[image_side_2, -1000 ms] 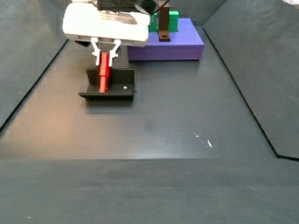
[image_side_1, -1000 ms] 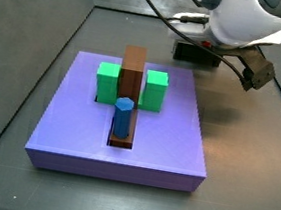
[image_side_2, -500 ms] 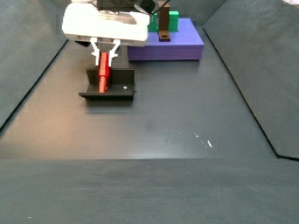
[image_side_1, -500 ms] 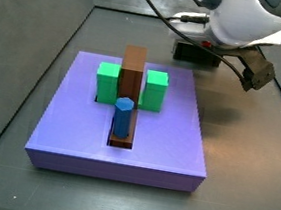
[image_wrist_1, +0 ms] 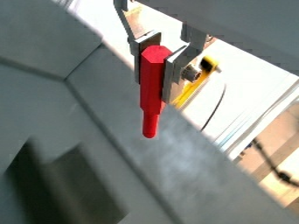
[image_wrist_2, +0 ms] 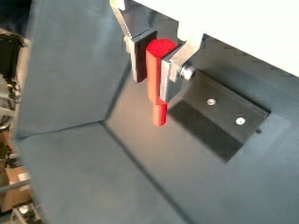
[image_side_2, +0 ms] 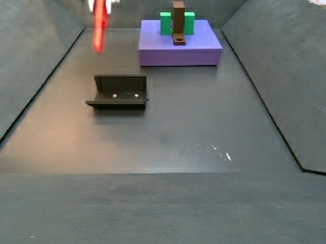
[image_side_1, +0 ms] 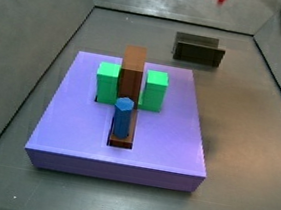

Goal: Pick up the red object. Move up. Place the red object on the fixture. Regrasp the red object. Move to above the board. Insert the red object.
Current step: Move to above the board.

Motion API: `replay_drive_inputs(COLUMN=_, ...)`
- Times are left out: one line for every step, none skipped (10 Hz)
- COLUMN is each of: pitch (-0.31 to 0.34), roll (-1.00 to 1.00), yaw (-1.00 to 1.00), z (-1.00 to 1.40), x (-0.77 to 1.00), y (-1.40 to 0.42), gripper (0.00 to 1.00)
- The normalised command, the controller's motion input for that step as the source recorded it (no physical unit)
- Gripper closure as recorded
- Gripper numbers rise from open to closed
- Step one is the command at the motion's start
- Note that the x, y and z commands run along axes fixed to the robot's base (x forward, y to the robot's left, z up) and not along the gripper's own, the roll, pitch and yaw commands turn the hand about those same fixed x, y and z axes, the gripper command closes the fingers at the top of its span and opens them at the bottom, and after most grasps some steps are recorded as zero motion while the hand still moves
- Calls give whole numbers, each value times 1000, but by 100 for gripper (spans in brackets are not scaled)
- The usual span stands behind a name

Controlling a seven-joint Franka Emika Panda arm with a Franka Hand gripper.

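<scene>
In both wrist views the hand (image_wrist_1: 160,54) pinches the red object (image_wrist_1: 151,92) by its upper end between the silver fingers (image_wrist_2: 132,51), the peg hanging at a slant. In a side view the red object (image_side_2: 99,27) hangs high above the empty fixture (image_side_2: 118,91), well apart from the board (image_side_2: 180,49).

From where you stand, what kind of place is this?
Probably a robot test bench: a dark walled floor, a purple board with pegs, a small fixture, and the hand holding a red object high.
</scene>
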Motion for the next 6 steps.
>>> replay_drive_inputs(pitch=41, roll=-15, yaw=30, z=1400, x=-18, y=1, gripper=100)
replay_drive_inputs(pitch=39, roll=-13, yaw=33, z=1400, x=-7, y=4, gripper=100)
replay_drive_inputs(pitch=48, roll=-7, yaw=34, z=669, x=6, y=-15, gripper=100)
replay_drive_inputs(pitch=55, roll=1, yaw=36, z=189, x=29, y=-12, gripper=100)
replay_drive_inputs(pitch=146, roll=-1000, yaw=-129, z=237, x=-1026, y=-1400, gripper=100)
replay_drive_inputs(pitch=138, roll=-1000, yaw=-127, z=271, x=-1047, y=-1400, gripper=100)
